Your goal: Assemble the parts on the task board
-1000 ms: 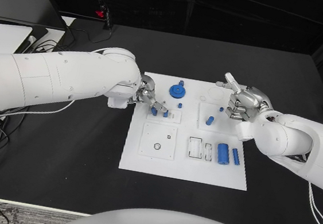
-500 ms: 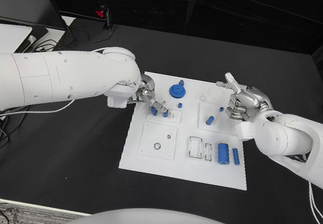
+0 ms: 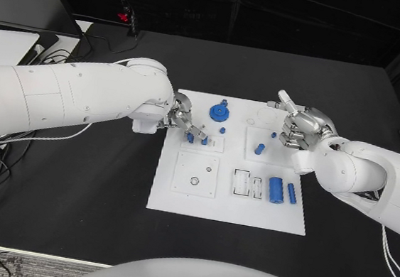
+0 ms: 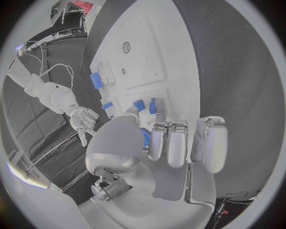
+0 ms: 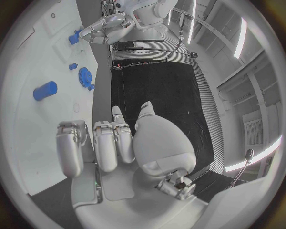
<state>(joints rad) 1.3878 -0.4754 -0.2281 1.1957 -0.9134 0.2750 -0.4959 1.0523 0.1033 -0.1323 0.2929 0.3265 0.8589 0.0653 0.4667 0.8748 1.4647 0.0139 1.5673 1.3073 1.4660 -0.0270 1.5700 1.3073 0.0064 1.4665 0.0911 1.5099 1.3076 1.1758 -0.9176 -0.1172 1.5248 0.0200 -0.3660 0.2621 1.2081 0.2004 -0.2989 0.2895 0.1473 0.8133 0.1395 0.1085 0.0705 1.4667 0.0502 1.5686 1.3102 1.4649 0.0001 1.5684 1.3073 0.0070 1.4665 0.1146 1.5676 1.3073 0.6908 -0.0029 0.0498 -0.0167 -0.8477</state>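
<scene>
The white task board lies mid-table. My left hand is over its far left panel; its thumb and fingers close around a blue peg, and a second peg stands beside it. A blue gear sits at the board's far edge, with a small peg just in front of it. My right hand hovers over the far right corner, fingers curled in on nothing and one finger pointing away. Another peg stands below it. The same gear shows in the right wrist view.
Two blue cylinders lie on the board's right side beside empty slots. A panel with small holes is on the near left. Black table surrounds the board. Cables hang off the table's left edge.
</scene>
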